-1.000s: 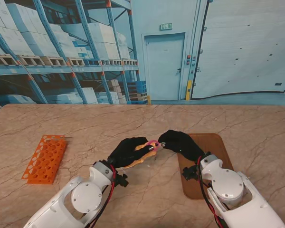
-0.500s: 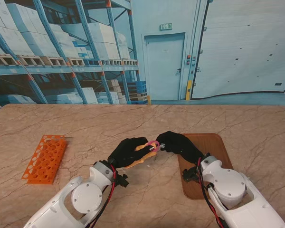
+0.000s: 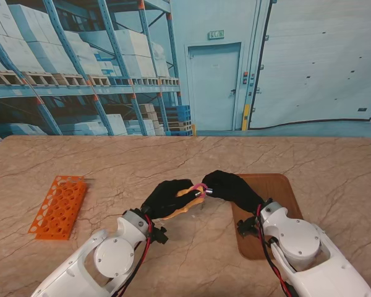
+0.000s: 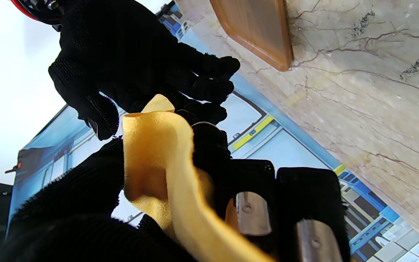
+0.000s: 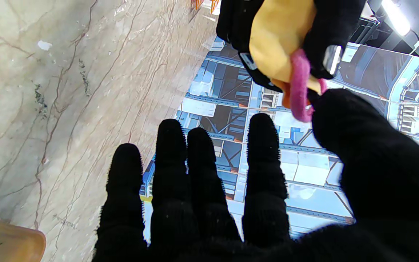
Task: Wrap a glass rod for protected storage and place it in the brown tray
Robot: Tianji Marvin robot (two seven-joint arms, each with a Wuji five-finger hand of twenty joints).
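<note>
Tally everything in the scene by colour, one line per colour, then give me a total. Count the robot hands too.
Black: 2, the left robot hand and the right robot hand
Orange: 1, the tube rack
Brown: 1, the tray
Yellow: 1, the foam wrap held by the left robot hand
Pink: 1, the band on the wrap's end
Total: 6

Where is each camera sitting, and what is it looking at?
Stand view: high on the robot's stand, looking down at the table; both arms show.
Left wrist view: on the left wrist, looking along the left robot hand, which holds the yellow wrap.
Right wrist view: on the right wrist, looking along the right robot hand toward the pink band.
All three views show the yellow wrap.
</note>
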